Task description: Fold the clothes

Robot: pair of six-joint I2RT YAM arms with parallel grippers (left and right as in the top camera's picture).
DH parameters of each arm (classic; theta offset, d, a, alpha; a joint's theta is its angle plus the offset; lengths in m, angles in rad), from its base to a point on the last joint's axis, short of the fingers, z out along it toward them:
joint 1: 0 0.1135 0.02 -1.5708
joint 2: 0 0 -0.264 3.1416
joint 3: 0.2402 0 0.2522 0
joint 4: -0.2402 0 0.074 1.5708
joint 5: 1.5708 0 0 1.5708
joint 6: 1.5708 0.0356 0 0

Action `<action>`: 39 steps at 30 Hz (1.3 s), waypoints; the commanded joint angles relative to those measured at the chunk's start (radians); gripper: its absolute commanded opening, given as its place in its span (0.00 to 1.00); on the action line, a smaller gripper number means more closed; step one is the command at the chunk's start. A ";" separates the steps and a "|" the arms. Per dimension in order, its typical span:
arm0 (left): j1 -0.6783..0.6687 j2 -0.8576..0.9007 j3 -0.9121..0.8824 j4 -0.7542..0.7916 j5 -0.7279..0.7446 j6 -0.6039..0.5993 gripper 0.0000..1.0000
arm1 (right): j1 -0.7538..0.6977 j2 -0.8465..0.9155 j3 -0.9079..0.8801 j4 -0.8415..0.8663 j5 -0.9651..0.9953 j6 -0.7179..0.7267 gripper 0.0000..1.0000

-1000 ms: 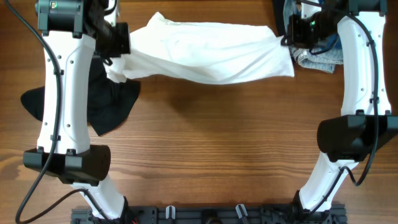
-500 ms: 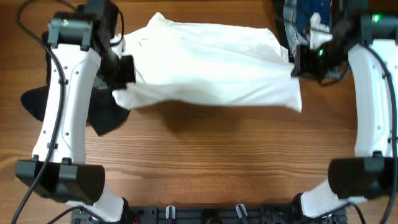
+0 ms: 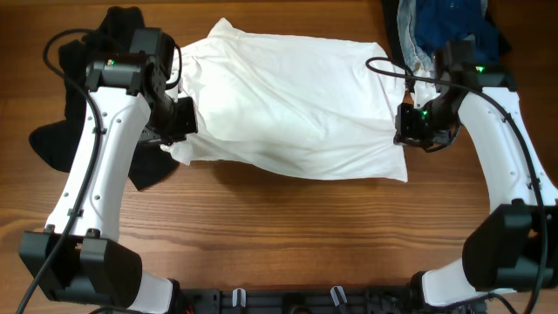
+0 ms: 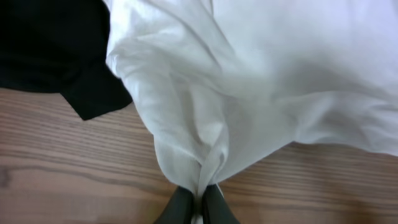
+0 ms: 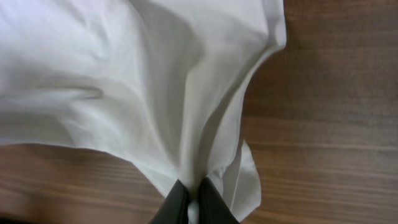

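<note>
Apparently one T-shirt (image 3: 296, 113), one black garment (image 3: 52, 146)

Brown wooden table (image 3: 288, 227), visible grain, even light

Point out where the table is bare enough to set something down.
Free: the wide wood strip of table between the near edge of the white shirt and the robot's base. Crowded: left side, the black garment; far right corner, jeans and a navy garment.

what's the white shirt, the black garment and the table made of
White T-shirt: thin matte fabric, likely cotton knit; it wrinkles and bunches softly.
Black garment: soft matte cloth, fibre unclear; lies limp.
Table: wood or wood-look laminate, smooth; straight brown grain lines.
</note>
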State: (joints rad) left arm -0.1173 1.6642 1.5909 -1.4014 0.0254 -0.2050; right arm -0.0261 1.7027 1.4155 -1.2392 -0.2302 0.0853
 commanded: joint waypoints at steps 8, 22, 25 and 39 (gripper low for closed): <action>0.002 -0.015 -0.014 0.067 0.008 -0.016 0.04 | 0.051 0.181 -0.008 0.204 -0.078 -0.021 0.08; 0.002 -0.015 -0.014 0.087 0.008 -0.016 0.04 | -0.066 -0.049 0.005 0.053 0.108 0.203 0.29; 0.002 -0.015 -0.015 0.093 0.008 -0.016 0.04 | -0.126 -0.093 -0.029 0.019 0.103 0.203 0.40; 0.002 -0.015 -0.014 0.105 0.008 -0.012 0.04 | -0.163 -0.095 -0.457 0.285 0.005 0.260 0.41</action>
State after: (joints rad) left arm -0.1173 1.6642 1.5829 -1.2991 0.0254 -0.2081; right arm -0.1909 1.6028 1.0229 -1.0134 -0.2050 0.3126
